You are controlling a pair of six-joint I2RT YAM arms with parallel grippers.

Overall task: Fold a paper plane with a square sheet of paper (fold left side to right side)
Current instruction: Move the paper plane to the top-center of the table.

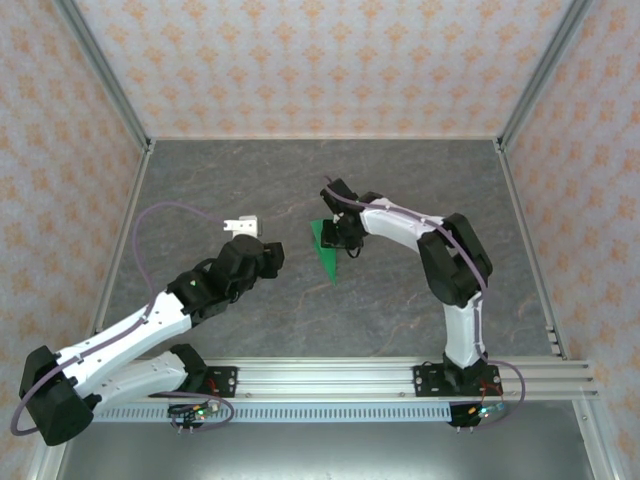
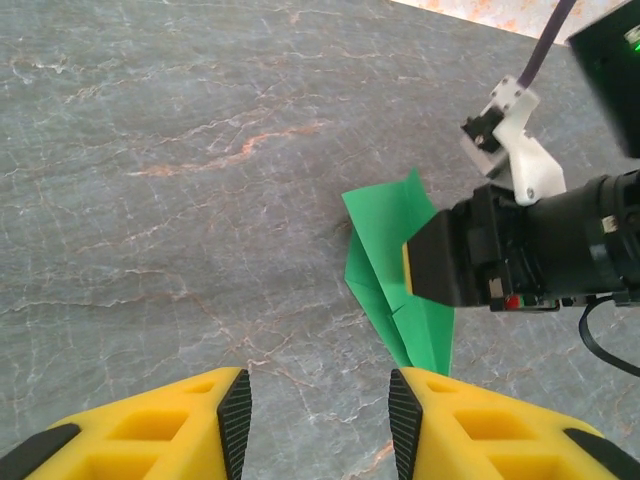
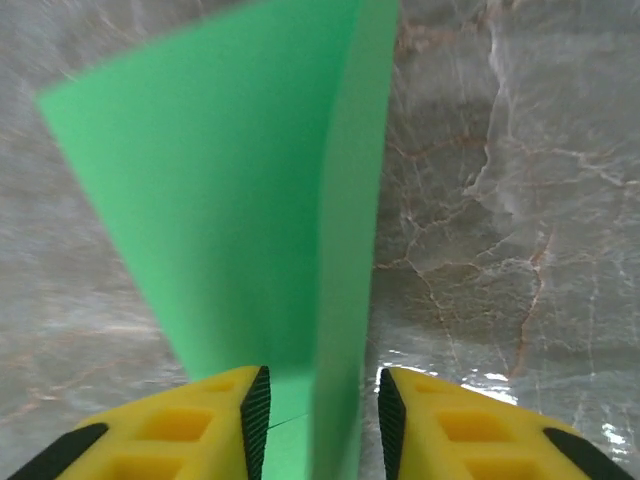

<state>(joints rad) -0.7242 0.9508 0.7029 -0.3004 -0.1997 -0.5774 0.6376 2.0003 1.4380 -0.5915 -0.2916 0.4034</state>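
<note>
Grey marbled tabletop (image 2: 150,150) carries the green sheet of paper (image 3: 240,200), its raised flap between the half-closed jaws of the right gripper (image 3: 323,400), we think for folding it over, though a real pinch we cannot confirm, while the left gripper (image 2: 320,410) hovers just short of it, partly open and empty.

Bare table (image 2: 200,200) lies open between the left gripper (image 2: 320,420) and the paper plane (image 2: 395,290). The right gripper (image 1: 343,242) blocks the plane's right side.
</note>
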